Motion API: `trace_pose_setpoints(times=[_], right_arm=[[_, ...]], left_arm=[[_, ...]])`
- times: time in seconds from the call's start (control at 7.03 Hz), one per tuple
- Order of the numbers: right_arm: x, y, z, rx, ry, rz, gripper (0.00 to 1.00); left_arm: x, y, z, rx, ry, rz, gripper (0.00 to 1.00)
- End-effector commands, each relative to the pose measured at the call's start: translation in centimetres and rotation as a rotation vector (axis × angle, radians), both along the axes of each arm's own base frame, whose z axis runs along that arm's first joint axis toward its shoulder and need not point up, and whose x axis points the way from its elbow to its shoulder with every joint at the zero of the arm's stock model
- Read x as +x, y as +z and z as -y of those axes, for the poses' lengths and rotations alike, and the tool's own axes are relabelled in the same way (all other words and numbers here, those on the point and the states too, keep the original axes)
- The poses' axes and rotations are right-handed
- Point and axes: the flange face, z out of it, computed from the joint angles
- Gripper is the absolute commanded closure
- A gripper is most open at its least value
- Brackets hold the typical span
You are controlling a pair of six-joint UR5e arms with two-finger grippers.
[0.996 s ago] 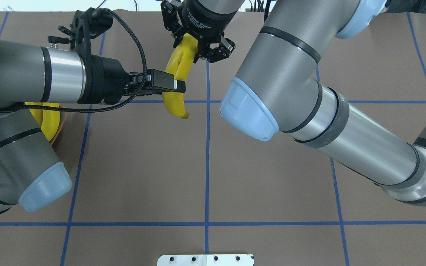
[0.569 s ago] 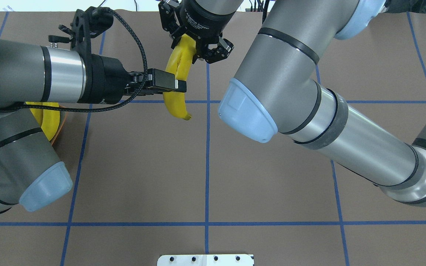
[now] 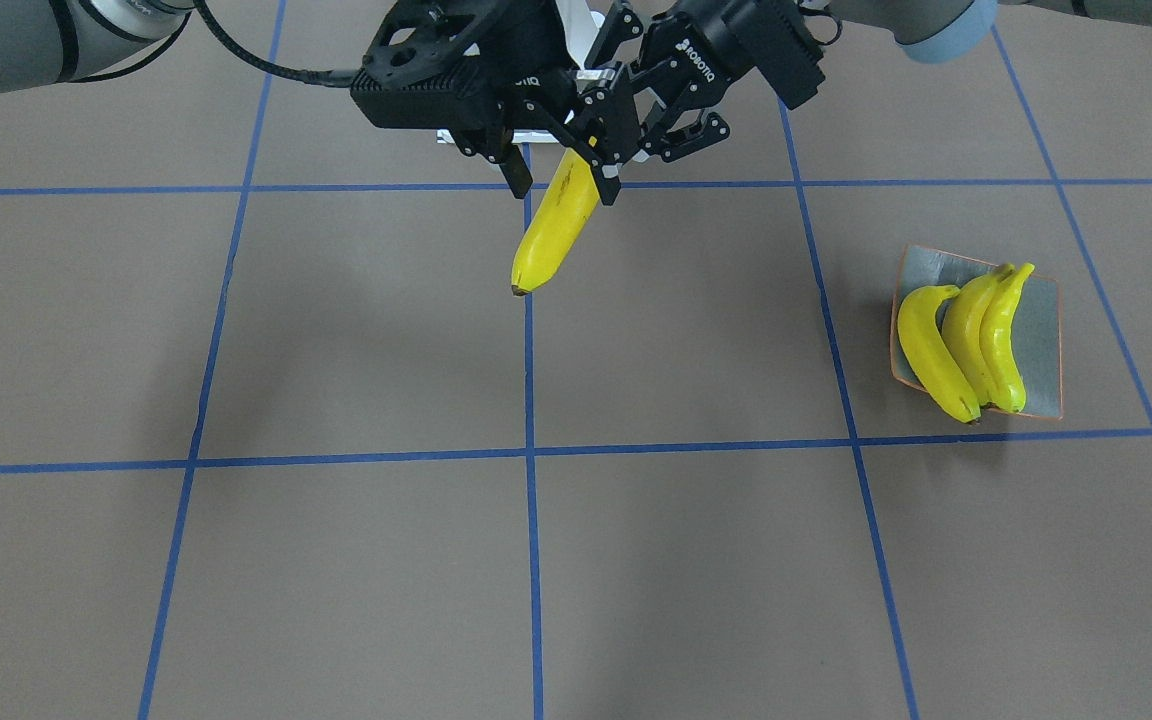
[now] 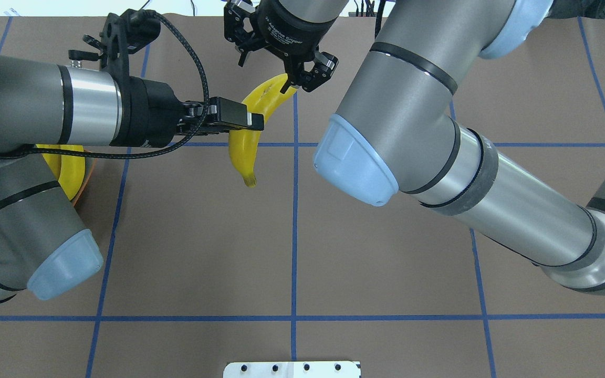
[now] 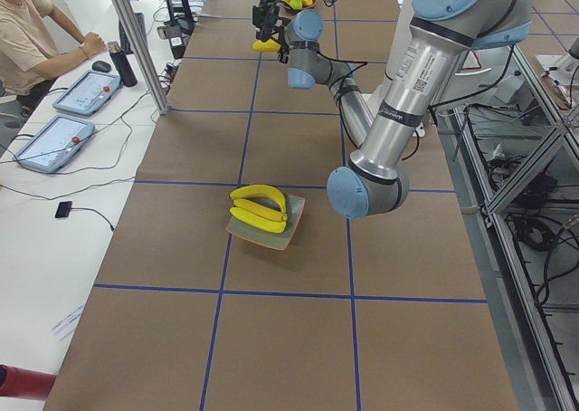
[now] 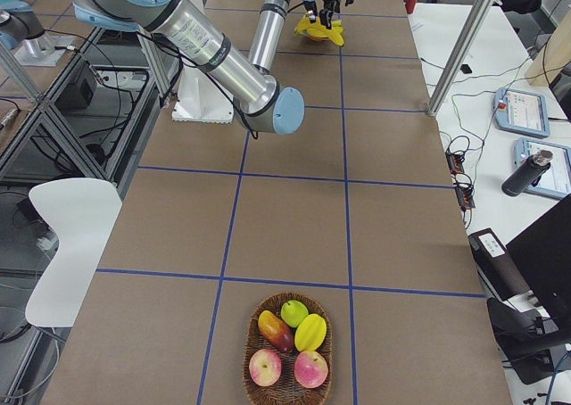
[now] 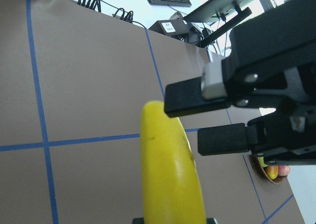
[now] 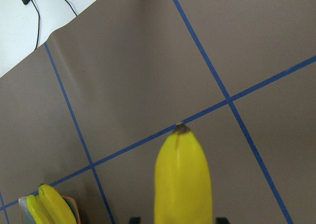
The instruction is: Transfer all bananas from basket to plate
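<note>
Front-facing view: I'm seeing the held banana [image 3: 554, 225] hanging below both claws with its dark tip pointing down. The plate [image 3: 1036, 330] is sitting well off to the left claw's side, carrying three bananas [image 3: 966, 340].
Overhead view: the left claw [image 4: 252, 122] is clenching the held banana at mid-length. The right claw [image 4: 266, 72] is standing released, one finger just beside the banana's upper end.
Left-end view: the plate is resting on the surface [image 5: 271, 339], well apart from both claws.
Right-end view: a basket [image 6: 285, 398] of fruit [image 6: 310, 331] is lying far from the claws.
Left wrist view: I'm watching the banana running out ahead of the left claw, beside the right claw's parted fingers [image 7: 197, 96].
Right wrist view: the banana is hanging centred under the right claw.
</note>
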Motion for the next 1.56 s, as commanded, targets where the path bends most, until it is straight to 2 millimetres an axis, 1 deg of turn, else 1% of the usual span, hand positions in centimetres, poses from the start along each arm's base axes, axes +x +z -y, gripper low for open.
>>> trace_pose_setpoints(times=[0.0, 0.14, 0.28, 0.43, 0.57, 0.71, 0.85, 1.0, 1.14, 1.28, 1.42], right_arm=[[1.1, 0.5, -0.2, 0.038, -0.006, 0.000, 0.00], [2.6, 2.2, 0.3, 0.063, -0.005, -0.016, 0.00], [3.7, 4.9, 1.1, 0.086, -0.010, -0.050, 0.00], [5.6, 8.4, 2.8, 0.135, -0.024, -0.109, 0.00], [7.4, 12.5, 4.0, 0.180, -0.051, -0.171, 0.00], [10.3, 16.2, 5.7, 0.214, -0.083, -0.219, 0.00], [14.2, 19.8, 7.1, 0.254, -0.119, -0.255, 0.00], [17.4, 24.4, 7.5, 0.310, -0.175, -0.310, 0.00], [21.0, 29.3, 7.8, 0.358, -0.238, -0.364, 0.00], [25.2, 33.5, 7.8, 0.403, -0.296, -0.392, 0.00], [29.2, 37.5, 7.4, 0.447, -0.350, -0.412, 0.00]], left_arm=[[0.1, 0.6, 0.0, -0.009, 0.002, 0.011, 1.00], [0.1, 0.8, 0.1, -0.014, 0.003, 0.017, 1.00], [0.0, 1.1, 0.1, -0.019, 0.006, 0.023, 1.00], [-0.4, 3.3, -0.1, -0.041, 0.005, 0.052, 1.00], [-0.8, 5.1, -0.3, -0.061, 0.002, 0.076, 1.00], [-1.6, 6.8, -0.4, -0.078, -0.007, 0.099, 1.00], [-3.1, 9.1, -0.4, -0.102, -0.021, 0.129, 1.00], [-6.2, 11.3, 0.6, -0.134, -0.017, 0.157, 1.00], [-10.2, 13.5, 1.9, -0.153, -0.024, 0.184, 1.00], [-13.0, 17.2, 1.9, -0.105, -0.010, 0.258, 1.00], [-15.2, 20.5, 1.6, -0.024, -0.004, 0.337, 1.00]])
